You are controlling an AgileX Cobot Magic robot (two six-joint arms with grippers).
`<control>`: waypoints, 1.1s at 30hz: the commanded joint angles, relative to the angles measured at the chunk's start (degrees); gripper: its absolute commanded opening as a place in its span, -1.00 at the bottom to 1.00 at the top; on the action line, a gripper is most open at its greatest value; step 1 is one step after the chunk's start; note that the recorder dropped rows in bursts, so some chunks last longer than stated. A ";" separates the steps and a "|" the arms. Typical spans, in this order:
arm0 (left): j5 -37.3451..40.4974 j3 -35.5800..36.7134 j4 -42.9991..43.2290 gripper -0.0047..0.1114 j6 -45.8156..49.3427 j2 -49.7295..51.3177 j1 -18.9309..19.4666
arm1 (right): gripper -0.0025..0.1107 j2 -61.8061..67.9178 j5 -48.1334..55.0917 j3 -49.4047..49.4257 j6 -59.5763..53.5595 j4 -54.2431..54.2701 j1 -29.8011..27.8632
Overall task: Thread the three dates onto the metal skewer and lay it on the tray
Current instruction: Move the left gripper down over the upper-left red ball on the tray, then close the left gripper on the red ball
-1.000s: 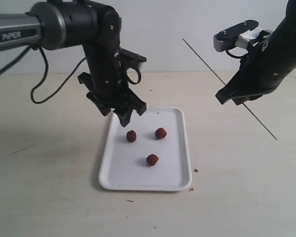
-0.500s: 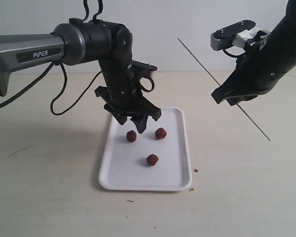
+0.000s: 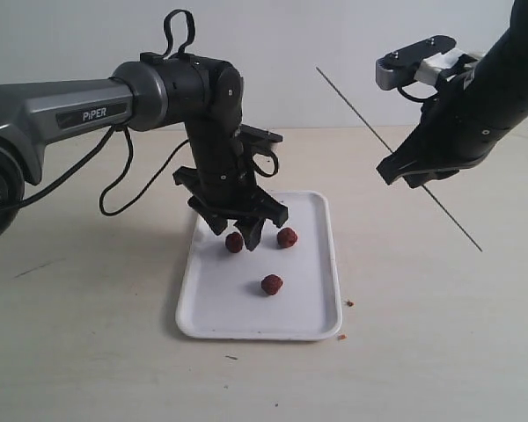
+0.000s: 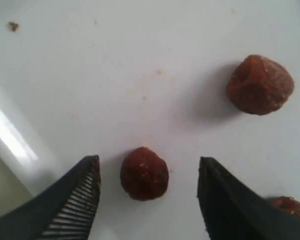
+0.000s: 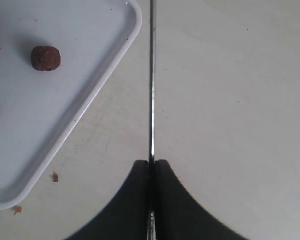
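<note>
Three dark red dates lie on the white tray (image 3: 317,290). My left gripper (image 3: 238,236) is open and low over the tray, its fingers either side of the left date (image 3: 234,242) (image 4: 144,173) without touching it. A second date (image 3: 287,236) (image 4: 260,85) lies just to the right, and the third date (image 3: 271,284) (image 4: 290,207) sits nearer the tray's front. My right gripper (image 3: 411,178) (image 5: 151,162) hovers above the table right of the tray, shut on the thin metal skewer (image 3: 361,110) (image 5: 151,80), which slants from upper left to lower right.
Small brown crumbs (image 3: 349,303) lie on the beige tabletop just off the tray's right front corner (image 5: 55,177). A black cable (image 3: 123,189) loops down behind my left arm. A pale wall closes the back.
My left arm has swung right and dropped over the tray, bringing its open fingers down around the left date. The right gripper with the skewer shifted slightly left, then held still.
</note>
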 commanded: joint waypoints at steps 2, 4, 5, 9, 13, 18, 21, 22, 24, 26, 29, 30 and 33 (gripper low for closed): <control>0.19 -0.43 -0.28 0.07 0.17 1.47 0.16 | -0.96 -0.52 -0.62 0.19 -0.44 0.19 -0.35; 0.19 -0.43 -0.50 0.07 -0.04 2.06 0.16 | -0.96 -0.52 -0.91 0.19 -0.44 0.19 -0.35; 0.19 -0.43 -0.62 0.07 -0.04 2.18 0.16 | -0.96 -0.52 -1.05 0.19 -0.44 0.19 -0.35; 0.55 -0.43 -0.62 0.05 -0.04 2.54 0.16 | -0.96 -0.52 -1.26 0.19 -0.44 0.50 -0.35; 1.22 -0.43 -0.62 -0.14 -0.04 2.54 0.16 | -0.96 -0.52 -1.41 0.19 -0.44 0.50 -0.35; 1.12 -0.43 -0.62 -0.33 -0.04 2.54 0.16 | -0.96 -0.52 -1.87 0.19 -0.44 0.50 -0.35; 1.03 -0.43 -0.62 -0.33 -0.04 2.54 0.16 | -0.96 -0.52 -1.87 0.19 -0.44 0.50 -0.35; 1.03 -0.43 -0.62 -0.34 -0.04 2.54 0.16 | -0.96 -0.52 -2.01 0.19 -0.44 0.50 -0.35; 1.03 -0.43 -0.62 -0.34 0.17 2.54 0.16 | -0.96 -0.52 -2.01 0.19 -0.44 0.50 -0.35; 1.03 -0.43 -0.62 -0.34 0.17 2.54 0.16 | -0.96 -0.52 -2.01 0.19 -0.44 0.50 -0.35; 1.03 -0.43 -0.62 -0.34 0.72 2.32 0.16 | -0.96 -0.52 -2.50 0.19 -0.44 0.50 -0.35; 1.03 -0.43 -0.62 -0.34 1.25 2.22 0.16 | -0.96 -0.41 -2.72 0.19 -0.44 0.50 -0.35; 1.22 -0.43 -0.74 -0.34 1.25 1.81 0.16 | -0.96 -0.32 -3.00 0.19 -0.44 0.50 -0.35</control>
